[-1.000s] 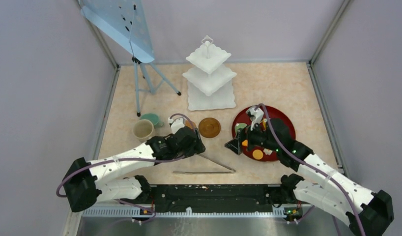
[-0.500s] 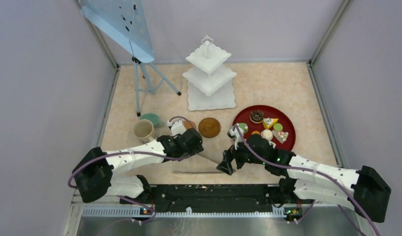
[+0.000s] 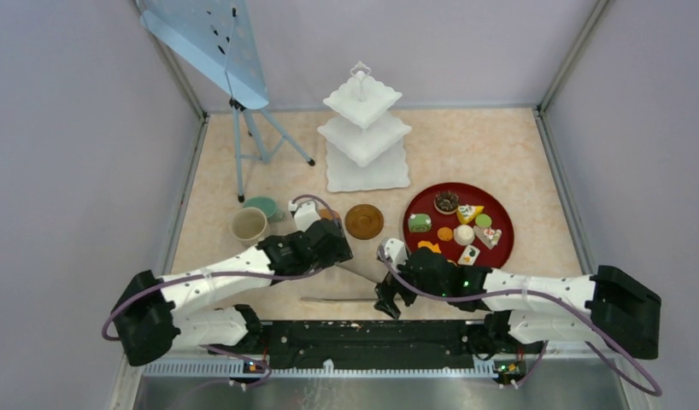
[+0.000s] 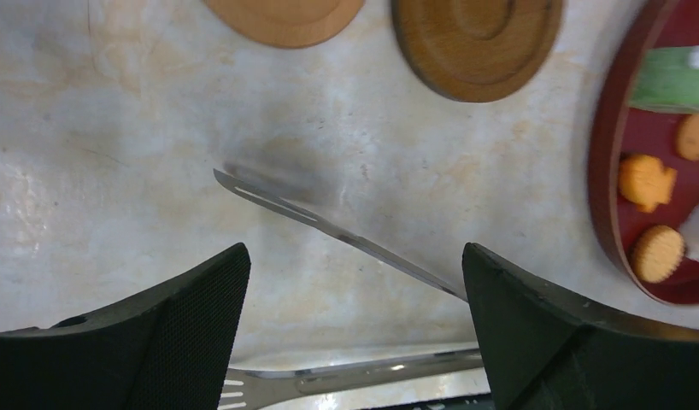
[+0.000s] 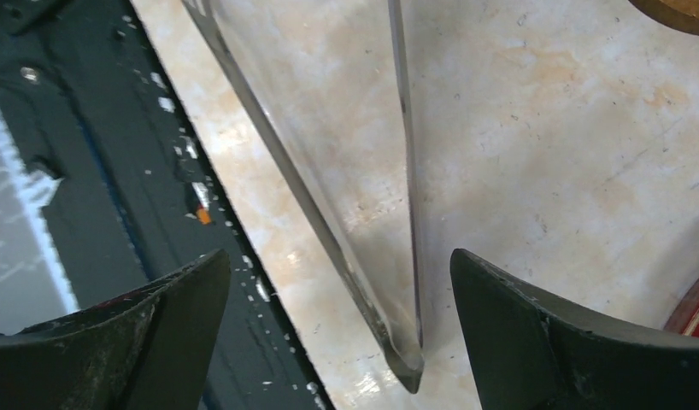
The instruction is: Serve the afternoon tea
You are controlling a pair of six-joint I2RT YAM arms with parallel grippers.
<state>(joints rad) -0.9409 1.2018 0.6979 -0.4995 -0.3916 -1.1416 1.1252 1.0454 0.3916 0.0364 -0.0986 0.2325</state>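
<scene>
The sweets lie on the dark-red tray: chocolate tart, yellow wedge, green round, orange disc, orange fish. The teal cup and cream mug stand at the left. My left gripper is open and empty above the spread arms of the metal tongs. In the left wrist view the gripper hangs over the tongs, with the fish at the right. My right gripper is open, straddling the tongs' joined end.
A white three-tier stand stands at the back centre. Two wooden coasters lie between mug and tray. A blue stand on a tripod is at the back left. The black base rail runs just in front of the tongs.
My right arm has come down and towards the front from over the tray to the joined end of the tongs, uncovering the sweets. My left gripper has barely moved.
</scene>
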